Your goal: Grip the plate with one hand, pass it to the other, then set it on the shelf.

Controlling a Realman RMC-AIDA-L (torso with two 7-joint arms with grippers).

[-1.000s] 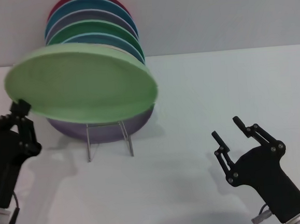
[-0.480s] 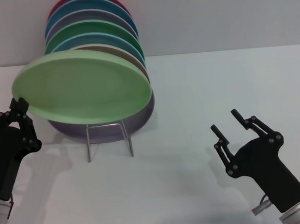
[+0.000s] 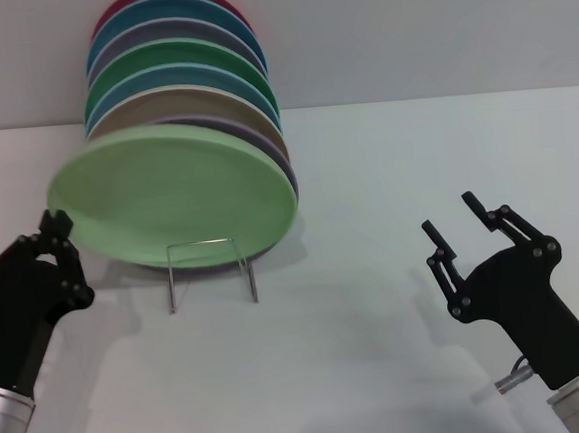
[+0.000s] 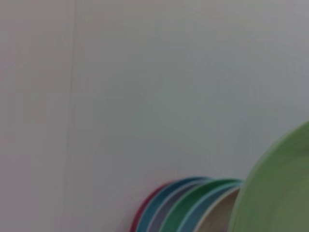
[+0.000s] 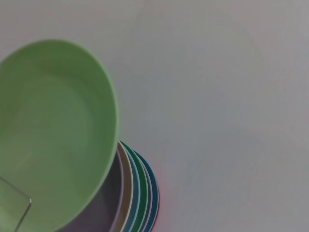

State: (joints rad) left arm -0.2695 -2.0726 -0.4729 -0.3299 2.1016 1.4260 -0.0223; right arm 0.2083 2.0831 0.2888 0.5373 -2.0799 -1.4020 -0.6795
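Note:
The light green plate (image 3: 173, 196) is held tilted at the front of the row of plates, its lower edge close to the wire shelf (image 3: 210, 268). My left gripper (image 3: 58, 233) is shut on the plate's left rim. Low on the right, my right gripper (image 3: 453, 216) is open and holds nothing, well away from the plate. The left wrist view shows the plate (image 4: 277, 193) as a green edge in front of the other plates. In the right wrist view the plate (image 5: 48, 130) faces the camera, with a bit of the shelf wire (image 5: 21, 212) before it.
Several coloured plates (image 3: 183, 79) stand on edge in a row behind the green one: tan, blue, dark green, lilac, teal and red. White tabletop (image 3: 357, 311) stretches between the shelf and my right gripper. A pale wall (image 3: 405, 27) rises behind.
The plate has dropped and moved right and back until it is held close to the row on the shelf. My left gripper came down with it. My right gripper shifted slightly right.

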